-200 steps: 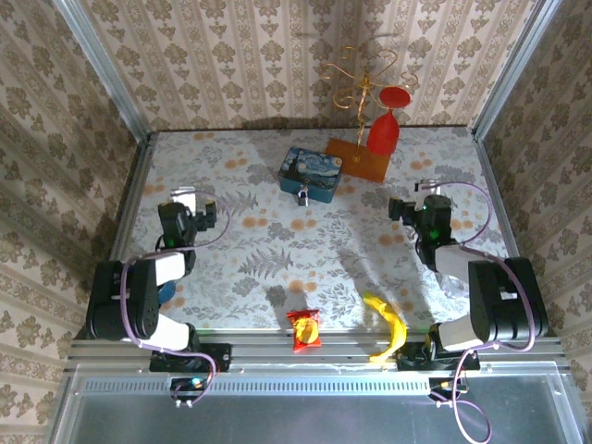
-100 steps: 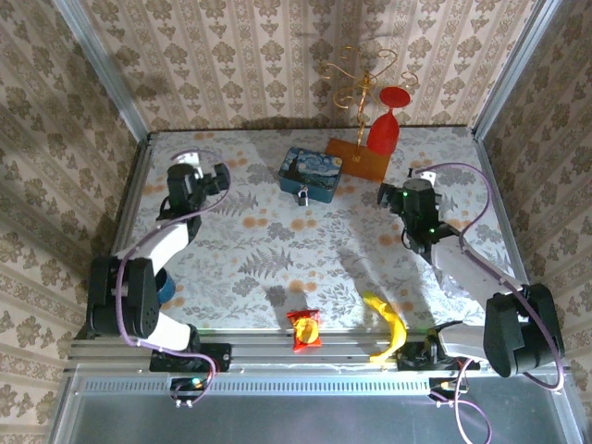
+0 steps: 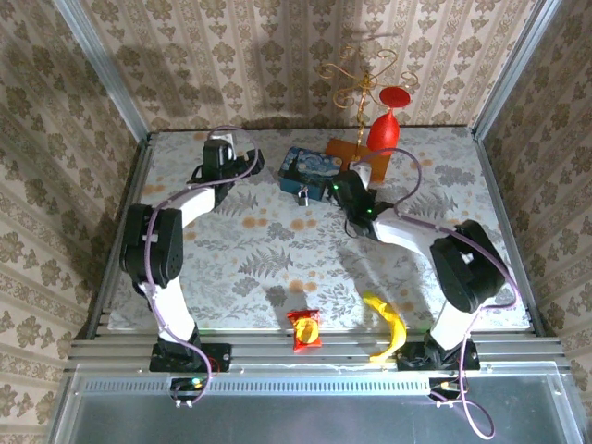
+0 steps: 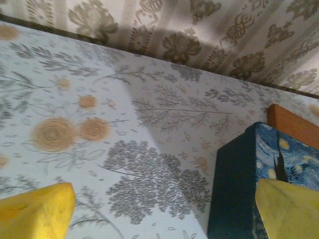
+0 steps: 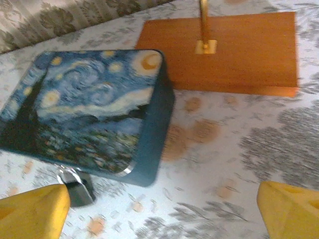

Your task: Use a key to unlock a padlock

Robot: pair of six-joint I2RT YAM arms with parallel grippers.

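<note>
We see bright, even overhead light casting soft shadows across the table. Our right wrist view looks slightly blurred.

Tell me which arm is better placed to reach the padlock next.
Right, probably. The right gripper, open, has the padlock just ahead, at the near edge of the blue tin; the left gripper faces that tin's side wall.
</note>
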